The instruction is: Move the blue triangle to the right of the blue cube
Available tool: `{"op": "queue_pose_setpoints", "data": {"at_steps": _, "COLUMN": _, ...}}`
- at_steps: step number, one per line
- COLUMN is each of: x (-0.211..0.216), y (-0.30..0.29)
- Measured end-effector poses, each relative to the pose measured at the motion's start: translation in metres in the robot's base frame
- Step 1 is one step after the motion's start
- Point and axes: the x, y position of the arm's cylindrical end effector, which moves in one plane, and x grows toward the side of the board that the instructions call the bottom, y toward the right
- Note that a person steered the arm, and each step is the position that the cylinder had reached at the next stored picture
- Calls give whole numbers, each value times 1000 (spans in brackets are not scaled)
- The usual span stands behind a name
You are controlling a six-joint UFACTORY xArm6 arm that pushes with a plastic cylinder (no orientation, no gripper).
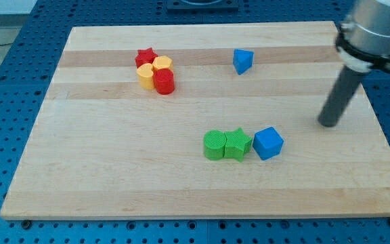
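Taking the blue cube (268, 143) as the landmark, it lies low on the wooden board (114, 183), touching a green star (237, 144) on its left, which in turn touches a green cylinder (214, 145). My tip (330, 124) rests on the board to the cube's upper right, apart from every block; it is a bare rod with no fingers to spread or close. The blue triangle (242, 60) sits well above the cube, slightly left. Farther up-left of the cube cluster a red cylinder (164, 81), two yellow blocks (146, 74) (162, 64) and a red star (145, 55).
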Motion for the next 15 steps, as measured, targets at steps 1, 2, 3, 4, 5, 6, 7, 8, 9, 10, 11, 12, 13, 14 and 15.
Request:
{"op": "queue_pose_setpoints", "data": {"at_steps": 1, "x": -20, "y": -67}}
{"op": "queue_pose_setpoints", "data": {"at_steps": 2, "x": -66, "y": -134}}
{"op": "queue_pose_setpoints", "data": {"at_steps": 3, "x": -123, "y": -185}}
{"op": "queue_pose_setpoints", "data": {"at_steps": 4, "x": -170, "y": -170}}
{"op": "queue_pose_setpoints", "data": {"at_steps": 5, "x": -177, "y": -121}}
{"op": "queue_pose_setpoints", "data": {"at_steps": 6, "x": -160, "y": -79}}
{"op": "queue_pose_setpoints", "data": {"at_steps": 7, "x": -135, "y": -61}}
{"op": "queue_pose_setpoints", "data": {"at_steps": 8, "x": -165, "y": -61}}
{"op": "queue_pose_setpoints", "data": {"at_steps": 9, "x": -230, "y": -66}}
{"op": "queue_pose_setpoints", "data": {"at_steps": 10, "x": -234, "y": -110}}
{"op": "queue_pose_setpoints", "data": {"at_steps": 11, "x": -208, "y": -138}}
{"op": "queue_pose_setpoints", "data": {"at_steps": 12, "x": -172, "y": -149}}
{"op": "queue_pose_setpoints", "data": {"at_steps": 13, "x": -148, "y": -148}}
{"op": "queue_pose_setpoints", "data": {"at_steps": 14, "x": -146, "y": -124}}
{"op": "queue_pose_setpoints", "data": {"at_steps": 15, "x": -146, "y": -90}}
